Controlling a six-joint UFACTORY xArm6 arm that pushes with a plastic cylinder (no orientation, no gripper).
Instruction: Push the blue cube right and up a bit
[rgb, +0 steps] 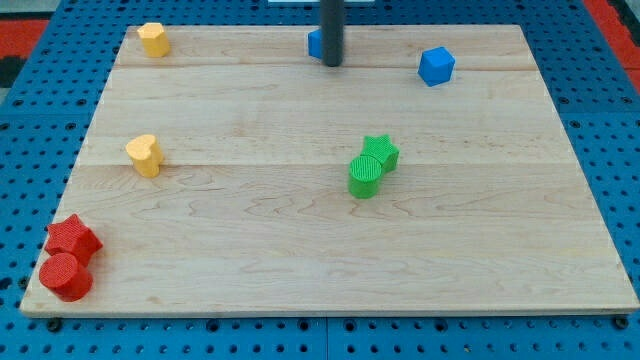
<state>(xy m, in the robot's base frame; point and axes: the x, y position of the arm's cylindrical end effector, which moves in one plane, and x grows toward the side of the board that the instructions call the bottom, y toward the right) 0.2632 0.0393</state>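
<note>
A blue cube sits near the view's top right on the wooden board. A second blue block sits at the top centre, mostly hidden behind my rod. My tip rests on the board just right of and below that hidden blue block, well to the left of the blue cube.
A yellow block is at the top left and a yellow heart at mid left. A green star touches a green cylinder at centre right. A red star and red cylinder sit at the bottom left corner.
</note>
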